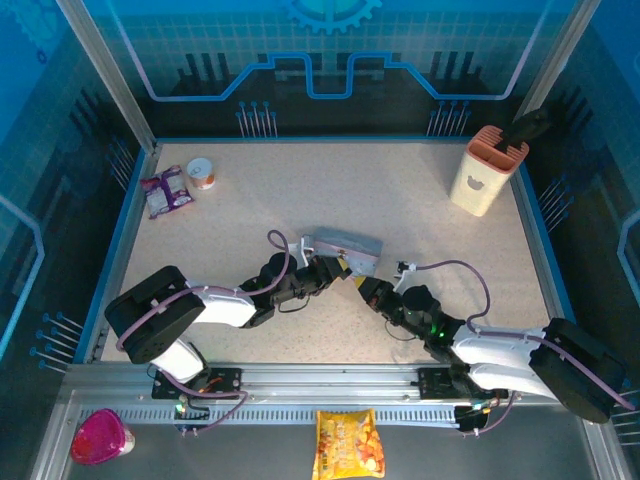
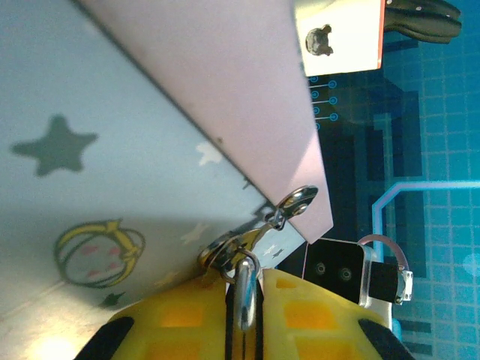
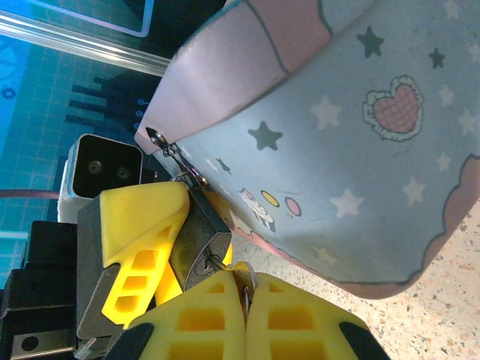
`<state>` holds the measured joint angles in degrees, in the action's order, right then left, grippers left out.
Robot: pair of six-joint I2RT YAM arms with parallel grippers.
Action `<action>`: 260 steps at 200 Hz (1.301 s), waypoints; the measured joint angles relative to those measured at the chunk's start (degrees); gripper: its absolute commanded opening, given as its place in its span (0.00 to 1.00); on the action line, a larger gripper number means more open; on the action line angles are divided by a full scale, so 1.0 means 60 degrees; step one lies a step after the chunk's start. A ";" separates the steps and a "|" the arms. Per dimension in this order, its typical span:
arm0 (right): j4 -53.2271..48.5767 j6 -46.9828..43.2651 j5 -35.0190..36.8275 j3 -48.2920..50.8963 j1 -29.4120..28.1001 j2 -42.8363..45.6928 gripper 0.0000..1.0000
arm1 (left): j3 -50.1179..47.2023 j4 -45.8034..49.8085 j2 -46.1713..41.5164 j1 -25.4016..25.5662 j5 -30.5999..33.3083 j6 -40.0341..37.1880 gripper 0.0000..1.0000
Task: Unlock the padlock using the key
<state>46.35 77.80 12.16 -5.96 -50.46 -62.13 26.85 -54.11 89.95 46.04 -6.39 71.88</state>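
The lilac-grey tin (image 1: pixel 345 243) with its cartoon print lies mid-table, tilted up at its near side. From its hasp hangs the padlock (image 3: pixel 199 241), a small dark block. My left gripper (image 2: pixel 244 279) is shut on the padlock, whose silvery shackle (image 2: pixel 246 296) shows between the yellow fingers (image 3: pixel 142 217). My right gripper (image 3: pixel 244 291) is shut on the key (image 3: pixel 216 262), whose thin shaft reaches the padlock's keyhole. From above, both grippers (image 1: pixel 338 266) (image 1: pixel 359 284) meet at the tin's near edge. The key's head is mostly hidden between the right fingers.
A cream knife holder (image 1: pixel 487 170) stands at the back right. A small white cup (image 1: pixel 202 173) and a purple snack packet (image 1: pixel 165 190) lie at the back left. A pink cup (image 1: pixel 100 437) and a yellow snack bag (image 1: pixel 348 443) sit on the front rail.
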 measured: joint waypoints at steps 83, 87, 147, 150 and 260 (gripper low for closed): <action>0.0710 0.0069 -0.0353 0.0000 -0.0510 -0.0772 0.00 | 0.0007 0.0189 -0.0073 0.0018 0.0091 -0.0069 0.00; 0.0714 0.0069 -0.0382 0.0000 -0.0535 -0.0772 0.00 | 0.0015 0.0189 -0.0073 0.0029 0.0087 -0.0069 0.00; 0.0208 -0.0051 -0.0976 0.0062 -0.0488 0.0138 0.00 | 0.0189 0.0171 -0.0131 0.0098 -0.0193 -0.0215 0.00; 0.0113 -0.0062 -0.1049 0.0066 -0.0463 0.0255 0.00 | 0.0189 0.0171 -0.0153 0.0113 -0.0219 -0.0215 0.00; -0.1406 -0.0474 -0.2229 0.0069 0.0073 0.1749 0.00 | 0.0266 0.0470 -0.0503 0.0251 -0.0586 -0.0488 0.00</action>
<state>37.91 74.96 -1.21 -5.54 -50.02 -51.64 28.45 -51.29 86.94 47.55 -9.91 68.95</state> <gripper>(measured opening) 0.059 0.129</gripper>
